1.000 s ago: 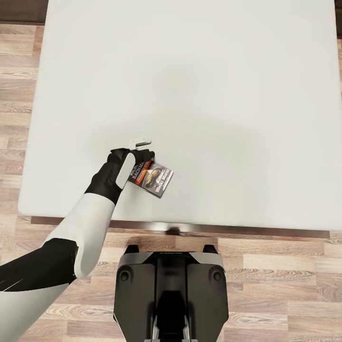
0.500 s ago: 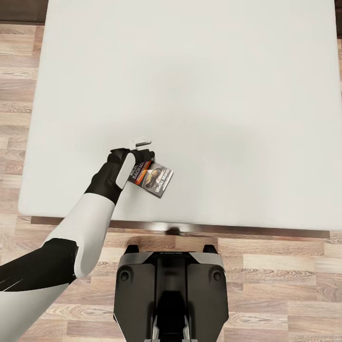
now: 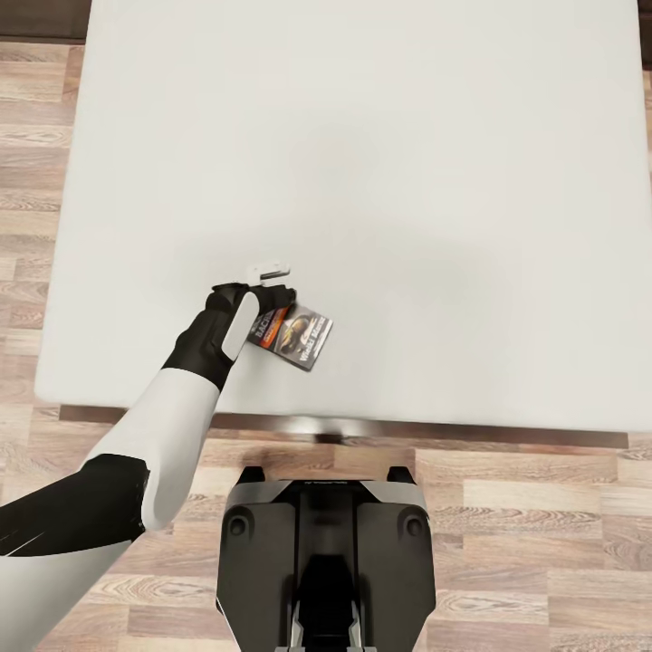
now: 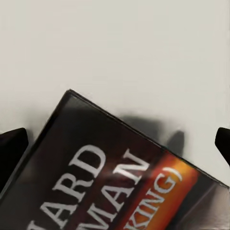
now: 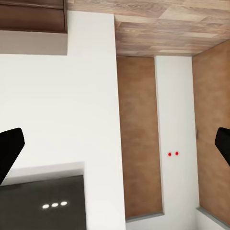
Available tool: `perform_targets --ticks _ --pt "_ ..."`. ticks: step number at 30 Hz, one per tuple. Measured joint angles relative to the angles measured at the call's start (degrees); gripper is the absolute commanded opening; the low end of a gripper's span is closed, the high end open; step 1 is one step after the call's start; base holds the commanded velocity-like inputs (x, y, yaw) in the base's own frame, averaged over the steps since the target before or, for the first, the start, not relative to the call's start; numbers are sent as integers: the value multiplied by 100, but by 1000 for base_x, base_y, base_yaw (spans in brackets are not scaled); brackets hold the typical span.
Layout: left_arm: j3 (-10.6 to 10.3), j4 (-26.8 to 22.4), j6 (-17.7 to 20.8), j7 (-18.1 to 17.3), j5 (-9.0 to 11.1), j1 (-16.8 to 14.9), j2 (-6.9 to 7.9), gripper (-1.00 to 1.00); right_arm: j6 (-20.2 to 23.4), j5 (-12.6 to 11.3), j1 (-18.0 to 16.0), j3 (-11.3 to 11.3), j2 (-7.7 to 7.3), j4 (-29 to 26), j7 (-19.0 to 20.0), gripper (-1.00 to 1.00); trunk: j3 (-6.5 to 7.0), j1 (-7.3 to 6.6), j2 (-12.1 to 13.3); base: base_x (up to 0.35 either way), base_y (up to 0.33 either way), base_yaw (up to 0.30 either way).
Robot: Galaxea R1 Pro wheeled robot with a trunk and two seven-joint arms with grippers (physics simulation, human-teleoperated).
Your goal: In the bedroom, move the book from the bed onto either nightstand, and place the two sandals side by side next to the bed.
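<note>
Step in hand: the book move looked to be at the pick-up stage; the sandals and nightstand were not dealt with here.
Book: it lay on the bed's off-white mattress, close to the near edge and toward the left corner, its far side tipped slightly off the surface, casting a shadow in the left wrist view.
Left gripper: it was at the book's left end; whether the fingers pinched the cover or only straddled it, I cannot tell.
Right gripper: fingers spread wide, holding nothing, facing a white wall.
Next move: likely a clean lift clear of the mattress before carrying.
Room: wide bare mattress beyond the book; wood floor lay past the near edge.
</note>
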Motion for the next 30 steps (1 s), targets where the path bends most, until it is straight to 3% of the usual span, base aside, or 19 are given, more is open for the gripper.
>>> perform_targets --ticks 30 --pt "-48 9 1 7 0 0 0 100 1 0 3 0 -9 0 0 100 0 0 0 -53 0 0"
